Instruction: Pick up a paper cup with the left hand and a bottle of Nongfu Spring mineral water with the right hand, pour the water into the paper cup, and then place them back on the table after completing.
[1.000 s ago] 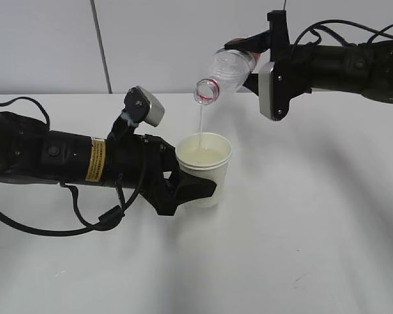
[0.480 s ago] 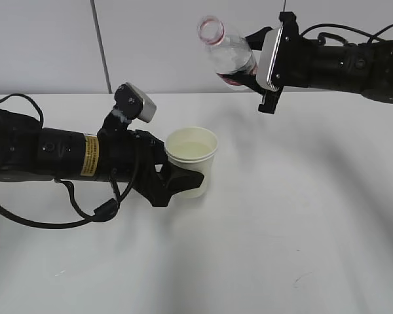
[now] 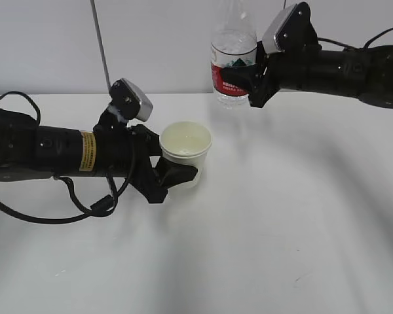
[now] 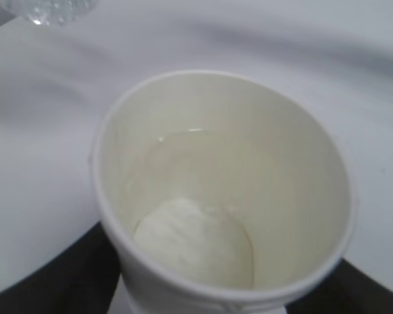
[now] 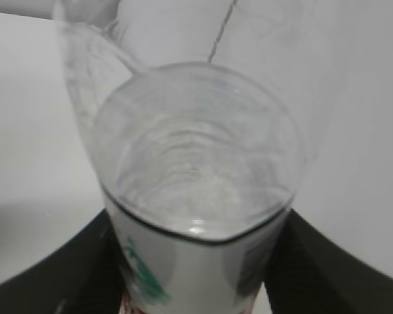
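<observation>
Pouring looks done; you are entering put-down step. Left hand [image 3: 177,175] jaws gripping cup [image 3: 185,154], water [image 4: 203,196] inside, just above counter [image 3: 301,216]. Right hand [image 3: 249,84] jaws clamping bottle [image 3: 232,62], upright, raised. Next: lowering both level, then parting jaws.

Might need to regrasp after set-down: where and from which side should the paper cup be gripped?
Grip the paper cup at mid-wall, coming in level from its left as the left gripper does now. It stands upright, open-topped, with water inside, so avoid the rim.
</observation>
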